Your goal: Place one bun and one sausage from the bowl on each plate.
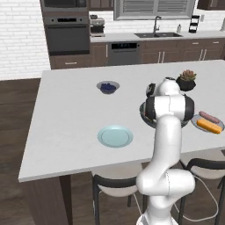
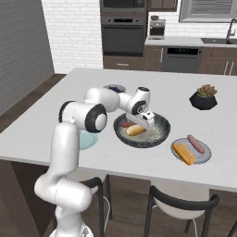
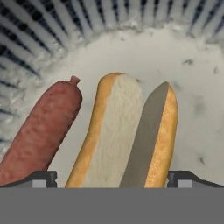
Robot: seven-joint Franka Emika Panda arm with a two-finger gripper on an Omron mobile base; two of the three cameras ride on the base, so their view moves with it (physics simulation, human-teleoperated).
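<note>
My gripper (image 2: 147, 123) hangs open, pointing down into the dark grey speckled bowl (image 2: 160, 133). In the hand view its fingertips (image 3: 42, 178) stand wide on either side of a yellow-tan split bun (image 3: 124, 131) lying on the bowl's floor (image 3: 194, 98). A red-brown sausage (image 3: 43, 131) lies right beside the bun, close to one fingertip. Nothing is held. The grey plate (image 2: 203, 156) to the right of the bowl carries an orange bun (image 2: 183, 153) and a pinkish sausage (image 2: 196, 144). The light blue-green plate (image 1: 115, 136) is bare.
A small blue bowl of dark berries (image 1: 107, 87) sits further back on the white island. A potted succulent (image 2: 203, 97) stands behind the grey plate. Stools (image 2: 180, 203) stand under the near edge. My own arm covers most of the bowl (image 1: 143, 112) in the left base view.
</note>
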